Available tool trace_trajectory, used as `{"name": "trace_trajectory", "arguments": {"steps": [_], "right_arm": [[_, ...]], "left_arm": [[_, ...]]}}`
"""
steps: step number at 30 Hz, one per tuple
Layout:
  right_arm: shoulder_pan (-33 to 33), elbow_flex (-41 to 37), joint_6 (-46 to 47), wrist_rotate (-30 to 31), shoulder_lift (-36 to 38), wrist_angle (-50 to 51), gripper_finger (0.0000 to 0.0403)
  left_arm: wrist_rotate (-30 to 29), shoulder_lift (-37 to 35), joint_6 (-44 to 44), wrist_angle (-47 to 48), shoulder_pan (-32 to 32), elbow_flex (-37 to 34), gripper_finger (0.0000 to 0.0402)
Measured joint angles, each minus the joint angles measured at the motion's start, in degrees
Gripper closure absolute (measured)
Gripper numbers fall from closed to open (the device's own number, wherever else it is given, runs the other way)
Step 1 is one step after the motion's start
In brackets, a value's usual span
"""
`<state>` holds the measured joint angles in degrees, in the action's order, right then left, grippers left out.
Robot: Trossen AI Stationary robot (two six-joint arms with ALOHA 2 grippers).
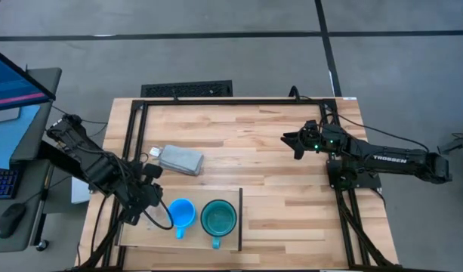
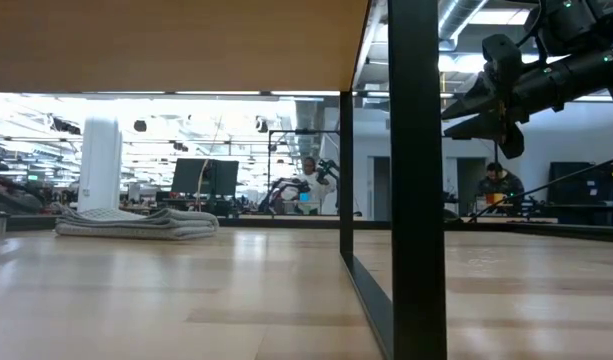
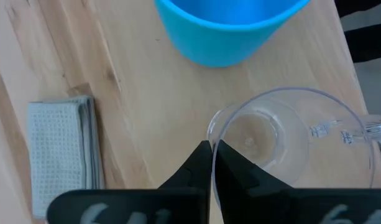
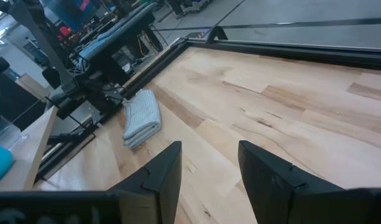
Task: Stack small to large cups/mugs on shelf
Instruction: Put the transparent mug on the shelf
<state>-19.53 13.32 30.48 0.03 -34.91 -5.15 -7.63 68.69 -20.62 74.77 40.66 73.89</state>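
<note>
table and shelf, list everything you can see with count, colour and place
clear cup: 1, transparent, on the shelf next to the blue mug, its rim pinched by the left gripper
blue mug: 1, bright blue, on the shelf, left of the teal mug
teal mug: 1, teal-green, on the shelf near its dark edge
shelf: 1, light wood, front of table
folded cloth: 1, grey, on the tabletop behind the shelf
left gripper: 1, dark, shut on the clear cup
right gripper: 1, dark, open, raised over the table's right side
</note>
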Motion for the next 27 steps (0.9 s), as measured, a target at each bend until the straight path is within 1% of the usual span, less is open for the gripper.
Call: {"name": "trace_trajectory", "arguments": {"steps": [3,10,17,27], "right_arm": [[0.0,0.0,0.0,0.0,0.0,0.0,0.0223],[0.0,0.0,0.0,0.0,0.0,0.0,0.0223],[0.0,0.0,0.0,0.0,0.0,0.0,0.0223],[0.0,0.0,-0.3,0.0,0.0,0.0,0.0223]], "left_arm": [[1.2,0.0,-0.1,0.0,0.0,0.0,0.0401],[1.0,0.0,-1.5,-0.1,-0.3,0.0,0.0397],[0.8,0.0,-0.2,-0.4,-0.3,0.0,0.0392],[0.8,0.0,-2.2,-0.7,-0.3,0.0,0.0391]]}}
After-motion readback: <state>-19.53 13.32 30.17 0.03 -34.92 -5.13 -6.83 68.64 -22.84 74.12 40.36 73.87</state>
